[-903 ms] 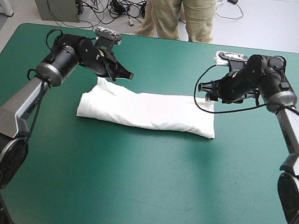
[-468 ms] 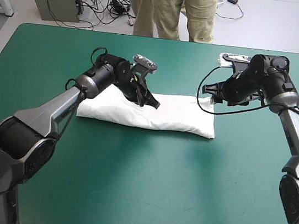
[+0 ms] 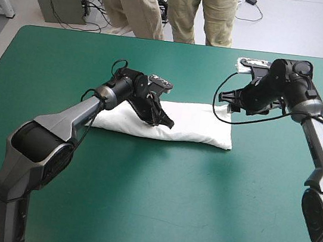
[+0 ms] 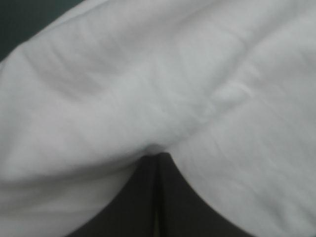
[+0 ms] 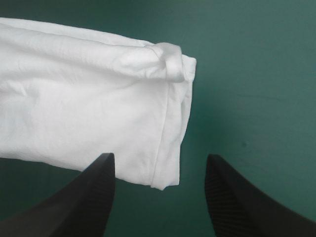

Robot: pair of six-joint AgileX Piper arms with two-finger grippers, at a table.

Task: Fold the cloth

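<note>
The white T-shirt [image 3: 194,125] lies as a long folded bundle across the middle of the teal-green table [image 3: 138,202], running from one arm's reach to the other's. The left tool [image 3: 164,122] is down on the bundle, about midway along its length and close to the bundle's near long edge. In the left wrist view its two black fingers [image 4: 140,197] meet in one pointed arch, so the left tool is closed. The tip presses into the T-shirt [image 4: 148,74], which puckers into a soft crease right at the point and fills nearly everything ahead of and beside the tool. Only a sliver of table shows at one far corner. No sheet of cloth can be made out between the closed fingers. The right tool [image 3: 231,105] hovers by the right end of the bundle, at its far corner. In the right wrist view the right tool [image 5: 159,157] stands open, its black fingers [image 5: 96,197] wide apart. The bundle's short end [image 5: 168,123] lies just ahead of the gap, nearer one finger than the other, with its stacked layers showing and a small rolled lump at the corner farthest from the tool. Bare table [image 5: 247,74] lies ahead of the other finger and beyond the cloth.
</note>
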